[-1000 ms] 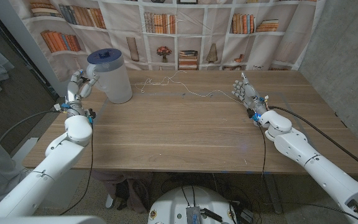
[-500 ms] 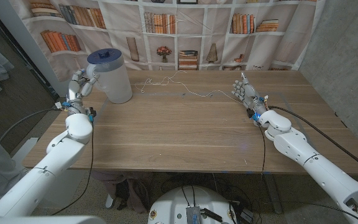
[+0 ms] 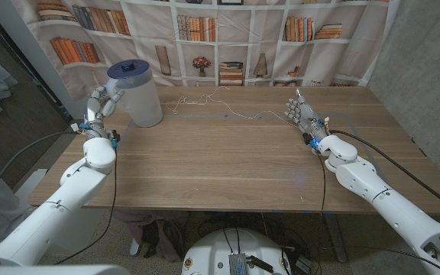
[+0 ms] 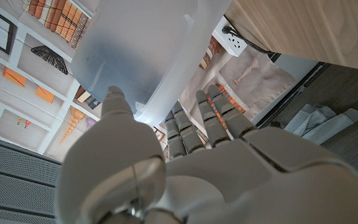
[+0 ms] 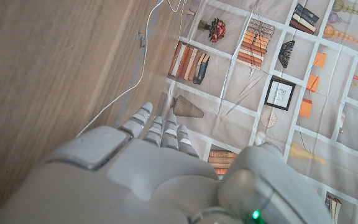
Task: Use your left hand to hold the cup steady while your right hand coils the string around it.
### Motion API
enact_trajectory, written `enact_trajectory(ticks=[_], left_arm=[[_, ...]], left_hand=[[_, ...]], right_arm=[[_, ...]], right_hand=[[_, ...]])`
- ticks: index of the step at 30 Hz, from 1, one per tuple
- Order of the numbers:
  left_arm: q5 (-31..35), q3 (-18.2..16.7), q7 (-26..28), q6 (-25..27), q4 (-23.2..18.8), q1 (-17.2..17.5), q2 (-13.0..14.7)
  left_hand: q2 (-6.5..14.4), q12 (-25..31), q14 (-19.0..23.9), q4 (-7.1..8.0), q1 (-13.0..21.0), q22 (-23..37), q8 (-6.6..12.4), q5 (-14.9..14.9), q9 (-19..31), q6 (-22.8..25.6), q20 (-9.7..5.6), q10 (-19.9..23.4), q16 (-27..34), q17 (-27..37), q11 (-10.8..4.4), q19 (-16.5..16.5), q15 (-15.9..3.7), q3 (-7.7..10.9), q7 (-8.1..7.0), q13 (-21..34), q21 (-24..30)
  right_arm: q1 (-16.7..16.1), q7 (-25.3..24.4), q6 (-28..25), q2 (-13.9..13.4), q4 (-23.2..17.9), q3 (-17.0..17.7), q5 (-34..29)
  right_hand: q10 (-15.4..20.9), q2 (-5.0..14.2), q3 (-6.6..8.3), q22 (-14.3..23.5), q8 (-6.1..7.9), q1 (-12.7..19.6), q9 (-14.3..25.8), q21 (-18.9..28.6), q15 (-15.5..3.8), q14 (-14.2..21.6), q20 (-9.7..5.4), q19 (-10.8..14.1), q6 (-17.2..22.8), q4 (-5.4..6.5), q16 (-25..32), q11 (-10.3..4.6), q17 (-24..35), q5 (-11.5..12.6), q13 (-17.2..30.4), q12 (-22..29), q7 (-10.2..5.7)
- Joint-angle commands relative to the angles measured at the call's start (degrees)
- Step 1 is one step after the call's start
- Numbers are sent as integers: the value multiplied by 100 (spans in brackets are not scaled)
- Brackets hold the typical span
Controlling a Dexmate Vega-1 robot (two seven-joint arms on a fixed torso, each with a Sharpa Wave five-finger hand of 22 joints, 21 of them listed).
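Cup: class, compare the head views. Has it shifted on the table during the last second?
No. The cup stands at the same spot by the table's far left corner, with the left hand against its side.

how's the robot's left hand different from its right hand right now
The white left hand wraps its fingers against the translucent white cup with the blue lid; the white right hand holds nothing, fingers apart, beside the thin white string. Left sits near the wooden table corner, right mid-edge. Both point away from the robot.
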Motion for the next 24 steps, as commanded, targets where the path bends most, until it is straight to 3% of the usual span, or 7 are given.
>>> enact_trajectory(ticks=[1, 8, 17, 24], left_arm=[[-20, 154, -6, -46, 153, -143, -22], [-16, 204, 30, -80, 197, -185, -31], [-11, 257, 78, -60, 221, -230, -41], [8, 310, 59, -57, 227, -275, -27]], left_hand=[[87, 211, 339, 22, 42, 26, 214, -4, 88, 267, -14, 365, 124, 115, -10, 88, -850, 10, 3, 104, 36], [181, 590, 776, 33, 112, 32, 600, -3, 300, 631, -1, 912, 315, 347, -5, 118, -888, 76, -102, 337, 19], [156, 879, 1030, -31, 249, 40, 884, -2, 520, 786, 7, 1157, 637, 722, -16, 191, -921, 135, -182, 581, 15], [158, 1273, 1196, -133, 506, 66, 1337, -2, 824, 1208, -2, 1466, 965, 1144, -18, 257, -972, 243, -252, 922, 18]], right_arm=[[25, -14, -3, 17, 34, 4, -1], [33, -14, -9, 19, 48, 8, 5], [53, 7, -6, 26, 66, 3, 9], [49, 6, -3, 27, 61, -1, 4]], right_hand=[[7, 8, -13, 24, 28, -64, 13, 29, -23, 14, 32, 5, 24, 18, 27, 11, 15, 2, 12, 37, 18], [2, 9, -12, 24, 29, -64, 13, 30, -21, 15, 33, 5, 26, 17, 27, 8, 15, 3, 12, 35, 21], [8, 18, -5, 24, 28, -58, 13, 30, -26, 16, 32, 5, 26, 13, 26, 11, 13, 5, 12, 37, 16], [11, 15, -6, 24, 26, -61, 13, 31, -29, 16, 32, 7, 24, 13, 26, 7, 13, 4, 12, 37, 17]])
